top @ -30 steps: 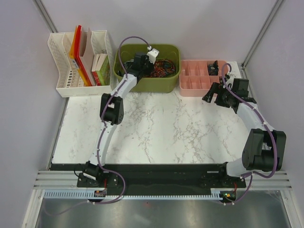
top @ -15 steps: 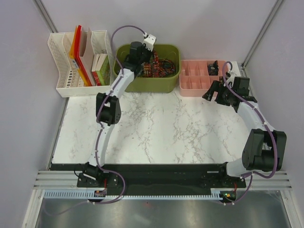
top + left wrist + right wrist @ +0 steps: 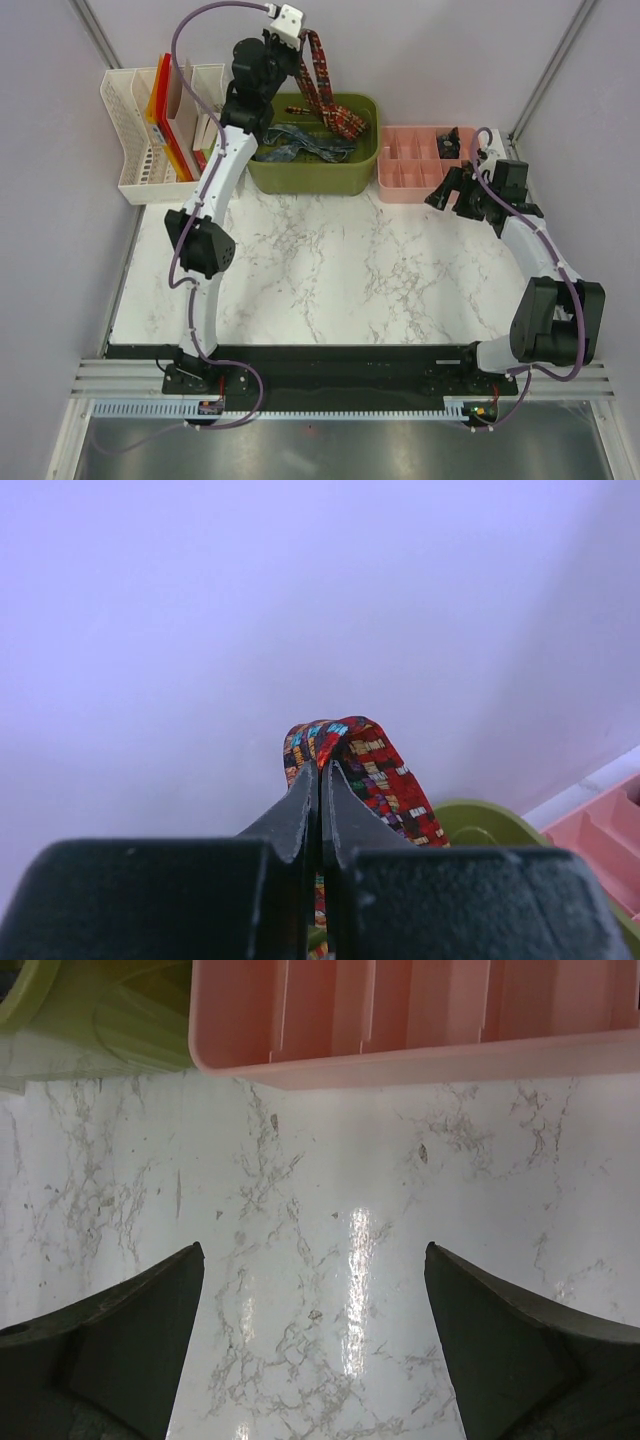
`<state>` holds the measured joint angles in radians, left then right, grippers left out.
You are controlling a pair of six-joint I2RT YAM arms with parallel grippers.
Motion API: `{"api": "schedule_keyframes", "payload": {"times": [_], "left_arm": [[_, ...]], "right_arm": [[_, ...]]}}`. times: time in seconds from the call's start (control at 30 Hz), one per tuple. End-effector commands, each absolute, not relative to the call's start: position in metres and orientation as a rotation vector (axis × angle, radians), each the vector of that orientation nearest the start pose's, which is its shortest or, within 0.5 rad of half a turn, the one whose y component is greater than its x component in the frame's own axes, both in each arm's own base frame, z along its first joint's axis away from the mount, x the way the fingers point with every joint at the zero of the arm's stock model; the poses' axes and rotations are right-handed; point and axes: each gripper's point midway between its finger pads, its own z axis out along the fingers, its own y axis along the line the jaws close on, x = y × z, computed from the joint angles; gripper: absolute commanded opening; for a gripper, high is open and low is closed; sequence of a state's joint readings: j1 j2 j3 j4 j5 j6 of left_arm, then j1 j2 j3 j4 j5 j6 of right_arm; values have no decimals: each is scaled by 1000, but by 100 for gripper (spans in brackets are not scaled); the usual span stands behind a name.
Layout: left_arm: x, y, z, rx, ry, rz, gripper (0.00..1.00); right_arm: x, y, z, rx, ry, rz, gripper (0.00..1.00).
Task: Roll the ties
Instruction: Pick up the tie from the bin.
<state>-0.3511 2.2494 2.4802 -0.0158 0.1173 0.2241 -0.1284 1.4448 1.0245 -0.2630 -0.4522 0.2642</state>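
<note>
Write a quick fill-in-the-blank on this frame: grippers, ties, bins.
The left gripper is shut on the red-patterned fabric tie, held above the ____ plastic bin.
The blue-grey patterned fabric tie lies ____ that bin.
The right gripper hangs ____ over the white marble table, near the pink compartment tray.
Missing: green; inside; open.
</note>
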Motion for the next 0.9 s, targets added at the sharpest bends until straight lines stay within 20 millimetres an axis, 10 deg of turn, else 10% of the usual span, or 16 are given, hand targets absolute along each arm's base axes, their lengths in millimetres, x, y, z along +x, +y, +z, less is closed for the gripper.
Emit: {"api": "schedule_keyframes", "payload": {"times": [0.0,0.27,0.5,0.67,0.87], "left_arm": [[570,-235,528,447,1132,-232,2],[506,-227,621,373,941,-253,2],[410,-219,716,298,686,-275,2],[329,-202,773,274,497,-262,2],[288,-190,791,267,465,-272,2]], "right_arm": [[406,45,210,96,2044,625,98],[433,57,265,-104,1872,623,98],[442,89,328,-318,1534,546,98],[436,144,367,-496,1290,559,98],[430,232,396,-667,995,505,98]]}}
